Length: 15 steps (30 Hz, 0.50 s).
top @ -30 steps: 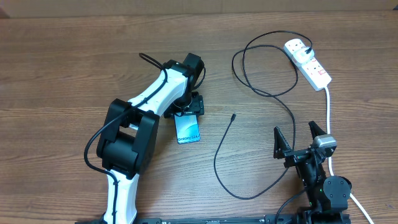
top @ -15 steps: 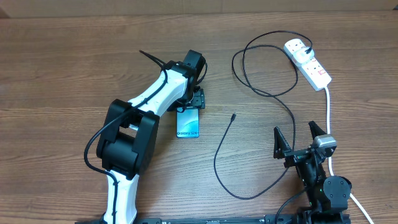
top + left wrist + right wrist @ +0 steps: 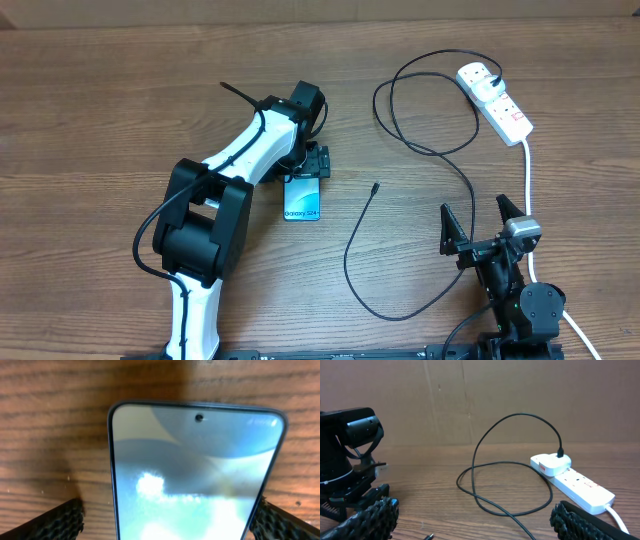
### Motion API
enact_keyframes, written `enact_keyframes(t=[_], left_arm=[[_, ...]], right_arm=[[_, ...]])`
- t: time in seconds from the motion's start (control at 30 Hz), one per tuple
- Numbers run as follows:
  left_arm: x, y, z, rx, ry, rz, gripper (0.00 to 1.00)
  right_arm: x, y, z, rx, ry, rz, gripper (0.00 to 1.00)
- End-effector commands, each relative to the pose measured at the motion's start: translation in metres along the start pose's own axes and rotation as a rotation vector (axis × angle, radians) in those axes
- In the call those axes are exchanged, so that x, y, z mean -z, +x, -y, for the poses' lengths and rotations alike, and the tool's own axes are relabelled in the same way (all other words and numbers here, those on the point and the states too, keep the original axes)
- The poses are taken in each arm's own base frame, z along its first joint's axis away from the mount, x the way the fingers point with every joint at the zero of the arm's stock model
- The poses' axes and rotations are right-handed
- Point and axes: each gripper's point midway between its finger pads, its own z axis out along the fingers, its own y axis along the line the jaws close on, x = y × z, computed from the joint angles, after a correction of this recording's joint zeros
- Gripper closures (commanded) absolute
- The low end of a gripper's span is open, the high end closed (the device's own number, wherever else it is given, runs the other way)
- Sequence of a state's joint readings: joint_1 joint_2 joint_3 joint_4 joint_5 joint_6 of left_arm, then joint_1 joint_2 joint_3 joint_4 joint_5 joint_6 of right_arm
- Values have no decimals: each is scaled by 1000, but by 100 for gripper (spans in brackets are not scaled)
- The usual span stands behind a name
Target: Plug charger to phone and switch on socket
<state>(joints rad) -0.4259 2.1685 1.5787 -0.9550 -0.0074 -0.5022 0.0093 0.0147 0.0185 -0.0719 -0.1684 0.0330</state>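
Your L arm was reached out over mid-tabletop, elbow bent, wrist pitched down. The left hand (image 3: 305,168) was low over the far end of the slim rectangular smartphone with a blue-white screen and "Galaxy S24" lettering (image 3: 302,200). Its jaws stood open, w/ one ribbed black pad (image 3: 55,520) either side of the phone. The pad on the wrist view's left was clear of the phone's edge; the other sat right at the edge, can't tell if touching. The phone lay flat on the brown wood-grain tabletop (image 3: 100,120), screen up, not gripped.

Your R arm sat folded near the front edge. The right hand (image 3: 477,224) had its jaws wide apart w/ nothing btwn them.

The long thin black charger cable (image 3: 347,255) lay looped on the tabletop btwn the arms. Its tiny connector tip (image 3: 374,187) rested right of the phone, apart from it. The other end ran into a plug (image 3: 478,73) seated in the far outlet of the white oblong power strip (image 3: 505,110). The strip's thick white lead (image 3: 528,175) trailed back past the right hand.
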Motion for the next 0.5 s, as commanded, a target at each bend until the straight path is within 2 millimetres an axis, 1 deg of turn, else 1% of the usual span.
enact_keyframes(t=[0.0,0.2,0.3,0.37,0.47], left_arm=[[-23,29,-3,-26,-26,-118,0],[-23,29,-1,-51,-23,-114,0],[-19,27,0,-45,-19,-109,0],[-12,25,1,-43,-14,-99,0],[5,23,3,-32,0,-72,0]], right_arm=[[0,2,-1,2,-3,4,0],[0,2,0,2,-2,4,0],[0,2,0,2,-2,4,0],[0,2,0,2,-2,4,0],[0,2,0,2,-2,4,0]])
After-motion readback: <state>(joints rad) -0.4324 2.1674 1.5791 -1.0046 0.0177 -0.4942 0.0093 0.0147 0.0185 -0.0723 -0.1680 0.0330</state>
